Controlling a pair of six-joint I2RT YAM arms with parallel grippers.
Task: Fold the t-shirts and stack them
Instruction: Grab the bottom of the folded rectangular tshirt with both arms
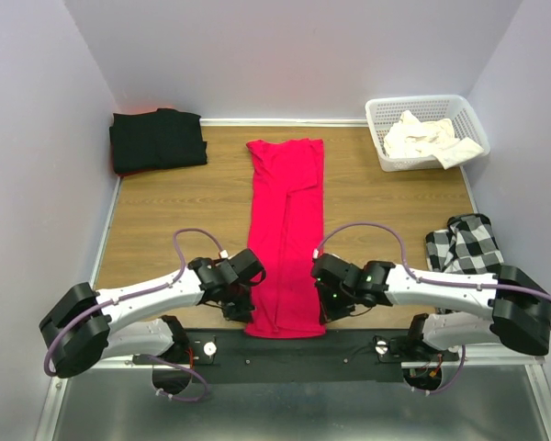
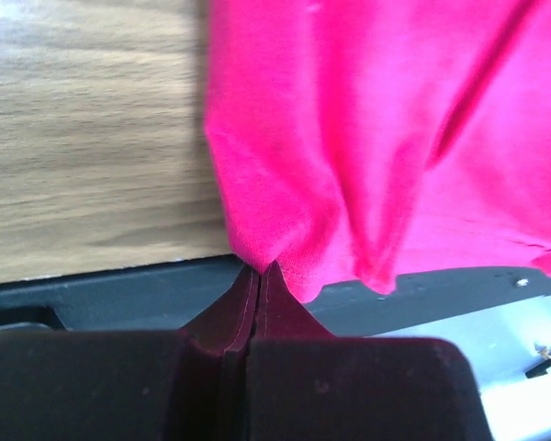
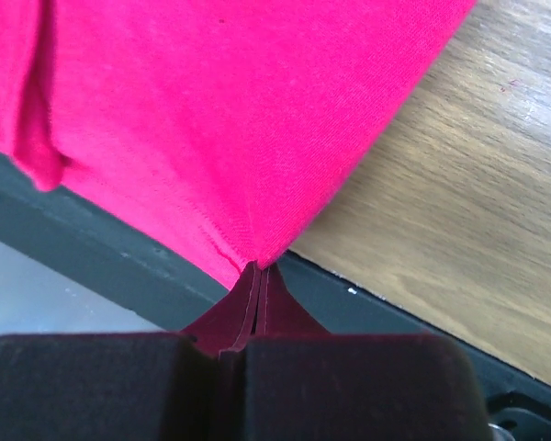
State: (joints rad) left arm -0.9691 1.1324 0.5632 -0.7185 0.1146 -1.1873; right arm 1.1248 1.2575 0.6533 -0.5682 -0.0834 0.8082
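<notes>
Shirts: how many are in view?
3: a red shirt mid-table, a black shirt folded far left, a cream shirt in the basket. The checked cloth near right could be another; more may hide underneath.

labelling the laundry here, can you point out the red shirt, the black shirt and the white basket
red shirt [image 1: 285, 230], top view, middle of the long folded strip
black shirt [image 1: 158, 140], top view, centre of the folded pile
white basket [image 1: 422, 101], top view, far rim

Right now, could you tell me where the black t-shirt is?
Top view: the black t-shirt lies in the far left corner of the table, left of the red t-shirt.
</notes>
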